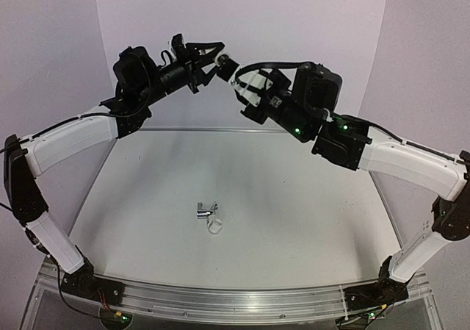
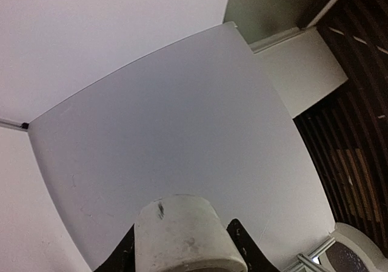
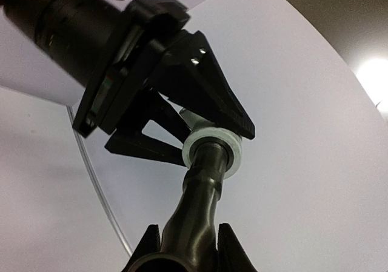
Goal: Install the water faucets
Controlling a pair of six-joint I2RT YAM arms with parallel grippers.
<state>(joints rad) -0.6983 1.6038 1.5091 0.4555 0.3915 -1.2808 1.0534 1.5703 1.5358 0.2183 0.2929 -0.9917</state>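
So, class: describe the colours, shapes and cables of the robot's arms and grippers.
The left arm and right arm have white tubular links, black joints and green lights. The black left gripper has triangular open-frame fingers; black cables loop at the wrists.

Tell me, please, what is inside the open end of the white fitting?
The shiny dark grey faucet enters the white fitting stem first, gripped by the right gripper. How deep the stem goes is hidden by the fitting's rim.
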